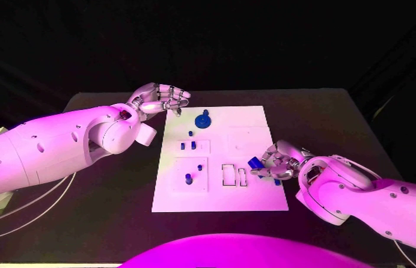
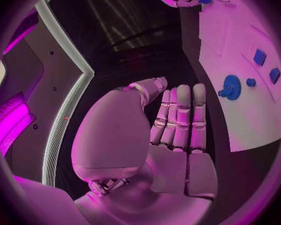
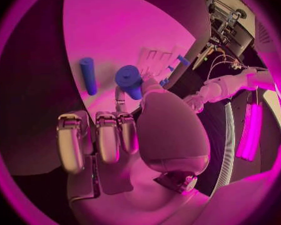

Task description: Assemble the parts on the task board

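Note:
The white task board [image 1: 251, 199] lies in the middle of the black table. My right hand [image 1: 279, 160] hovers at the board's right edge and pinches a blue part [image 1: 256, 163] between thumb and a finger; the right wrist view shows this part [image 3: 129, 80] as a short stubby piece. A blue peg [image 3: 88, 76] stands upright on the board close by. My left hand [image 1: 160, 100] hangs over the board's far left corner and holds nothing; its fingers [image 2: 181, 115] lie side by side. A blue gear [image 1: 203, 121] sits near the board's far edge.
Small blue pieces [image 1: 192, 145] stand in the board's left half, with two more [image 1: 189, 178] in a square recess nearer me. Two narrow rectangular slots [image 1: 232, 175] lie near the held part. Bare black table [image 1: 104, 208] surrounds the board.

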Robot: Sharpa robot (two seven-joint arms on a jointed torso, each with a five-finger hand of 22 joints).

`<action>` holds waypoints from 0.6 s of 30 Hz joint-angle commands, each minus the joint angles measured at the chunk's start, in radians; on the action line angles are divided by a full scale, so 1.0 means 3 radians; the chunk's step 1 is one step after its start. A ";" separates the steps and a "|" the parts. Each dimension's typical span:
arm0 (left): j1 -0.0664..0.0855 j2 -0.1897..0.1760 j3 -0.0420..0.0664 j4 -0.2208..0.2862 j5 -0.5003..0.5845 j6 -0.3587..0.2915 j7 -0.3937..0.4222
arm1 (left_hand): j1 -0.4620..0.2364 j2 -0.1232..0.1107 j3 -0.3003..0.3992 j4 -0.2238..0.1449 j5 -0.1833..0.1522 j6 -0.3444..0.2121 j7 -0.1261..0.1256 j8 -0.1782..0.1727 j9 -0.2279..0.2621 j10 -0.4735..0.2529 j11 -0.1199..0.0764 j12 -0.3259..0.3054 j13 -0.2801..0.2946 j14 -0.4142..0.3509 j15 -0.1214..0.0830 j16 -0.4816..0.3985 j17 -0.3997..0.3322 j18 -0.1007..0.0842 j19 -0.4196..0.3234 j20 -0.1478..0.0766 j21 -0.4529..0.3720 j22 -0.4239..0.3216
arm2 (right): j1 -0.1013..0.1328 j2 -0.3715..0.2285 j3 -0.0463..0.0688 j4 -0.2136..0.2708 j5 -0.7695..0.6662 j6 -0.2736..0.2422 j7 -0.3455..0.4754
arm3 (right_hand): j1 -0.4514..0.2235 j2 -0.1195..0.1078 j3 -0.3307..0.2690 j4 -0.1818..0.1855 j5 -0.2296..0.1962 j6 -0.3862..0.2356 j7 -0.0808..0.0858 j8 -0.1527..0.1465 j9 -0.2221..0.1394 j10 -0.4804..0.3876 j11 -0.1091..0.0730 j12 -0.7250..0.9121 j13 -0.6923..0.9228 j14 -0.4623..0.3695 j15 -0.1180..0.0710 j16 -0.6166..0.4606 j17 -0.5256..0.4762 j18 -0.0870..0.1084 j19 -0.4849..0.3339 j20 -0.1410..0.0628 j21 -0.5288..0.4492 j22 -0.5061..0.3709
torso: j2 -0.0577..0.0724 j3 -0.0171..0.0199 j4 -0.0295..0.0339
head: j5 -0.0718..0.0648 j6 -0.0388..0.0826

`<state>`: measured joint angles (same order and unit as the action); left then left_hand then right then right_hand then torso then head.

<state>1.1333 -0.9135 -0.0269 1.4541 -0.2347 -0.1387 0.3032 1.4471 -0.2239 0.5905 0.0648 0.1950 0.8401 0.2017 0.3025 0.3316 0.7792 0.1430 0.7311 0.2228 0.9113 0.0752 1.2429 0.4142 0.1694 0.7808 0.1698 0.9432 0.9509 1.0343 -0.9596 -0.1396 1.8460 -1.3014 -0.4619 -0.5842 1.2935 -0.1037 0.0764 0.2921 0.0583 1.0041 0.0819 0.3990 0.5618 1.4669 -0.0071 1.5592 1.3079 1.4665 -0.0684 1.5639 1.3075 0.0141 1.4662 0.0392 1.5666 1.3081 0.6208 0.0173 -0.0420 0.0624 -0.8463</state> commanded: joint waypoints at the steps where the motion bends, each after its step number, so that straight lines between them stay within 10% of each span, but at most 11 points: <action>1: 0.0002 0.0009 0.0002 0.0003 0.0012 0.0037 0.0021 | -0.0029 0.0007 -0.0006 -0.0011 0.0012 -0.0032 -0.0002 0.0012 0.0003 -0.0019 -0.0004 0.0023 0.0004 -0.0023 0.0000 0.0021 0.0003 0.0044 0.0002 0.0019 -0.0016 -0.0004 | 0.0073 -0.0001 0.0005 0.0062 0.0384 -0.0104 0.0124 | -0.0096 0.0071 0.0010 0.0000 0.0008 0.0085 -0.0068 0.0042 0.0042 0.0317 -0.0015 -0.0009 0.0836 0.0346 -0.0016 0.0021 0.0873 -0.0047 0.0349 -0.0014 0.0014 0.0876 | 0.0000 -0.0002 0.0000 | -0.0001 0.0004; 18: 0.0002 0.0022 0.0002 0.0008 0.0017 0.0040 0.0014 | -0.0042 0.0008 -0.0006 -0.0004 0.0013 -0.0040 0.0000 0.0012 0.0003 -0.0026 -0.0002 0.0027 0.0003 -0.0024 0.0002 0.0024 0.0005 0.0044 0.0002 0.0021 -0.0022 -0.0006 | 0.0092 0.0346 -0.0018 -0.0023 0.0729 0.0308 0.0090 | -0.0375 0.0101 0.0002 0.0002 0.0006 0.0093 -0.0073 0.0057 0.0056 0.0293 -0.0019 -0.0055 0.0802 0.0346 -0.0017 0.0021 0.0871 -0.0047 0.0349 -0.0015 0.0014 0.0876 | 0.0003 0.0002 0.0003 | 0.0014 0.0020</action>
<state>1.1333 -0.9090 -0.0269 1.4538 -0.2342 -0.1387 0.3023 1.4431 -0.2199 0.5905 0.0648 0.1950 0.8328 0.2016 0.3024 0.3314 0.7792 0.1430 0.7349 0.2226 0.9113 0.0752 1.2468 0.4141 0.1694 0.7808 0.1698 0.9432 0.9499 1.0642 -0.8611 -0.1448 1.8422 -1.1113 -0.4276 -0.5579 1.1875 -0.0729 0.0763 0.2922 0.0577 1.0042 0.0819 0.4140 0.5621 1.4669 -0.0070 1.5487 1.3078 1.4665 -0.0683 1.5638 1.3073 0.0141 1.4662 0.0393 1.5665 1.3079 0.6210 0.0165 -0.0418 0.0659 -0.8398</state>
